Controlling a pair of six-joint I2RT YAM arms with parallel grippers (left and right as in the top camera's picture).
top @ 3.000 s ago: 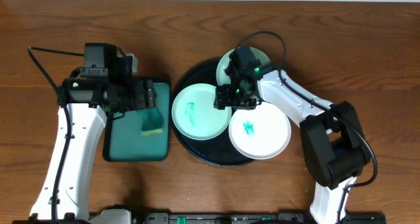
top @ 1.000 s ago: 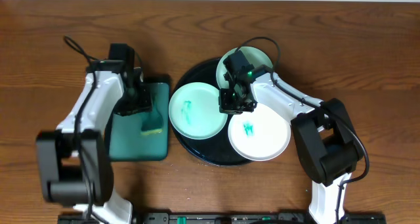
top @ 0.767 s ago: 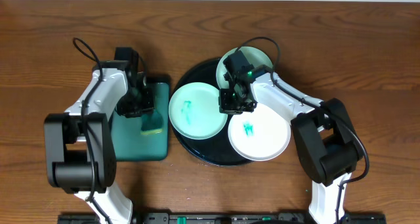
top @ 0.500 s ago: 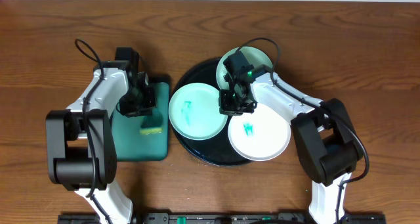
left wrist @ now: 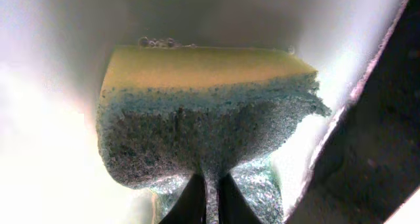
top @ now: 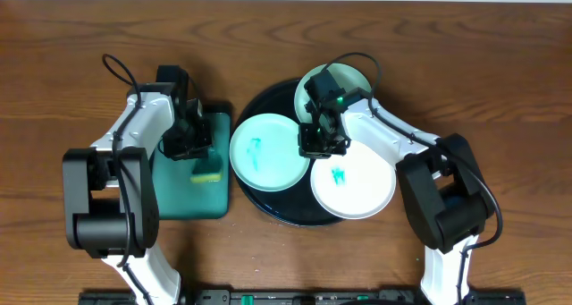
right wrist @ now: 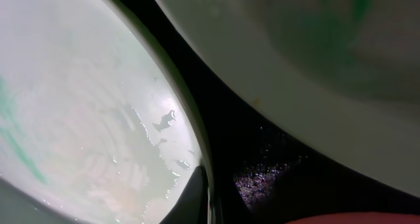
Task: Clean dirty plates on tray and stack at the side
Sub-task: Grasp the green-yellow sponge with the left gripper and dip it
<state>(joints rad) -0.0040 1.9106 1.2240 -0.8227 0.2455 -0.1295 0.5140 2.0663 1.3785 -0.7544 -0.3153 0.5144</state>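
Leaning over the teal tray, left claw pinching the yellow-blue sponge, right claw nipped onto the smeared mint plate rim, on the black tray, white plate alongside

- brown wooden worktop: visible grain, soft satin sheen
- yellow-and-blue sponge: porous foam, coarse blue scouring face, finer yellow layer
- pale mint-green round plate: smooth, glossy, wet-looking
- large round black tray: matt, finely speckled
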